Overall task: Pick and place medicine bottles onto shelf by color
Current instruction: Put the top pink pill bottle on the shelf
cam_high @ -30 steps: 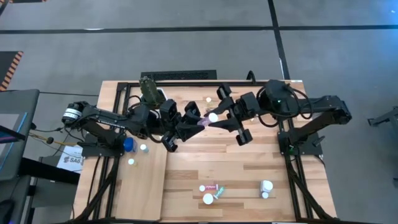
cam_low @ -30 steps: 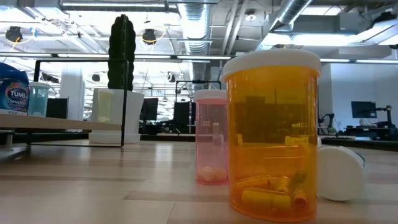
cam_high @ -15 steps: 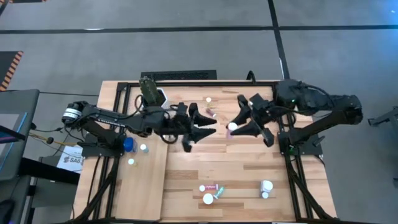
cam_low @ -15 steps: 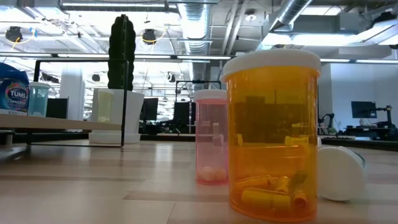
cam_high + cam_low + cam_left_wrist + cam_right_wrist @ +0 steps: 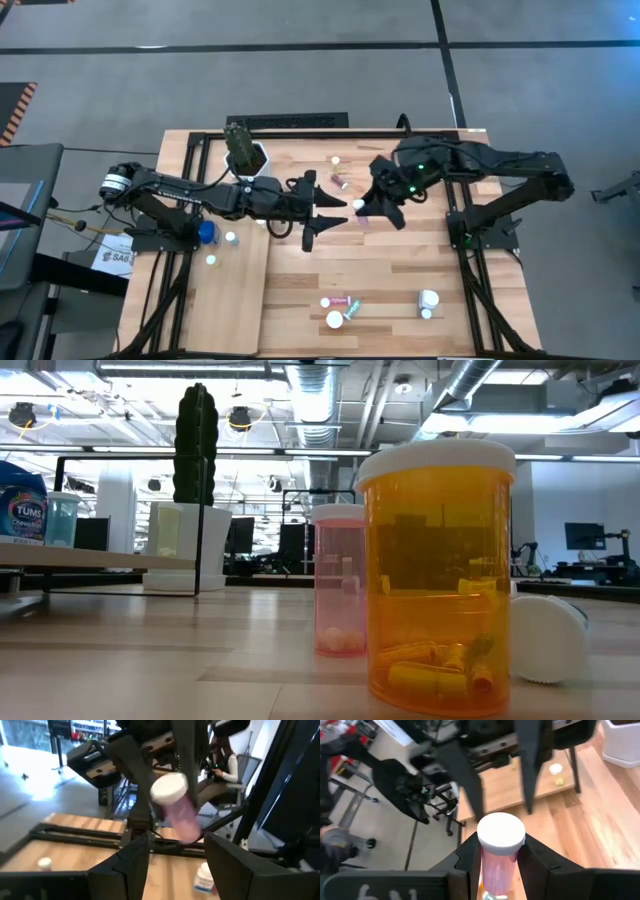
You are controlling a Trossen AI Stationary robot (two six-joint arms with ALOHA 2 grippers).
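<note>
Above the bench (image 5: 400,280), the right end effector (image 5: 360,208) grips a pink medicine bottle (image 5: 499,851) facing the left end effector (image 5: 322,207), spread wide and empty.

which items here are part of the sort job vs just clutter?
Job:
- pink bottle in right gripper
- left gripper, open
- loose bottles near the front edge
- amber bottle
- shelf

Clutter:
- plant pot
- Tums bottle

Location: open-plan office or lab. Indicators: exposed ceiling ducts (image 5: 330,390), rows of monitors (image 5: 585,536), smooth grey floor (image 5: 300,80), seated person (image 5: 225,762) beyond the desk (image 5: 400,260).
</note>
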